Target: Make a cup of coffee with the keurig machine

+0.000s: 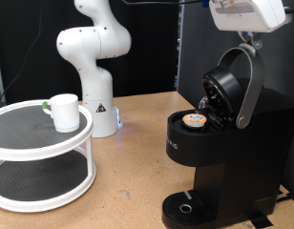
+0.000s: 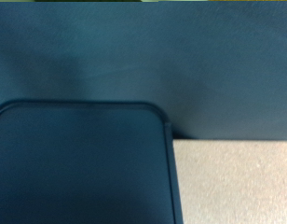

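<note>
End effector (image 1: 244, 40) above keurig machine (image 1: 219, 143), one cup (image 1: 64, 112)

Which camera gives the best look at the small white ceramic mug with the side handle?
The exterior view. There the small white ceramic mug stands whole on the upper tier of the round white two-tier stand, at the exterior view's left. The wrist view shows no mug, only a dark rounded-corner surface and tan tabletop.

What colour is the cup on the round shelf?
Plain white; the cup shows best in the exterior view.
</note>
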`<state>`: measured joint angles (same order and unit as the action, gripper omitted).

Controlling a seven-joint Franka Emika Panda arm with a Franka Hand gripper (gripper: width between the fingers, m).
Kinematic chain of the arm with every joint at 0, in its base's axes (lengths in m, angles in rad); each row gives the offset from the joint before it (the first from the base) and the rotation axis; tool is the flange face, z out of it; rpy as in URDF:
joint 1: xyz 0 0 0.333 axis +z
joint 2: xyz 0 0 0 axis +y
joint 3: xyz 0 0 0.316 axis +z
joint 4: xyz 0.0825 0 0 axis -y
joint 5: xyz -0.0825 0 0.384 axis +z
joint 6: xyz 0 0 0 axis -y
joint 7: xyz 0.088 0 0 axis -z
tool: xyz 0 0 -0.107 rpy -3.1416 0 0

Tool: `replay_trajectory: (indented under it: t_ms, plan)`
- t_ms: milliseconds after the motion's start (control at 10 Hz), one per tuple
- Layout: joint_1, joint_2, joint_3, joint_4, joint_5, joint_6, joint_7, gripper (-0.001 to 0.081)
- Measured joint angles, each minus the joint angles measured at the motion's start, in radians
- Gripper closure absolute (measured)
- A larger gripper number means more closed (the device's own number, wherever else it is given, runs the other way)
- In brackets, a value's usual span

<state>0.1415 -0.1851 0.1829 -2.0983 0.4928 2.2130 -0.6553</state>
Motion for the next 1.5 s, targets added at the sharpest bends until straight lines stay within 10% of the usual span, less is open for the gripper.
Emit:
replay_trajectory:
  t_ms: [1500]
  plan:
    - [-0.120, -0.046, -0.072, -0.073, -0.265, -0.079, -0.089, 0.0802]
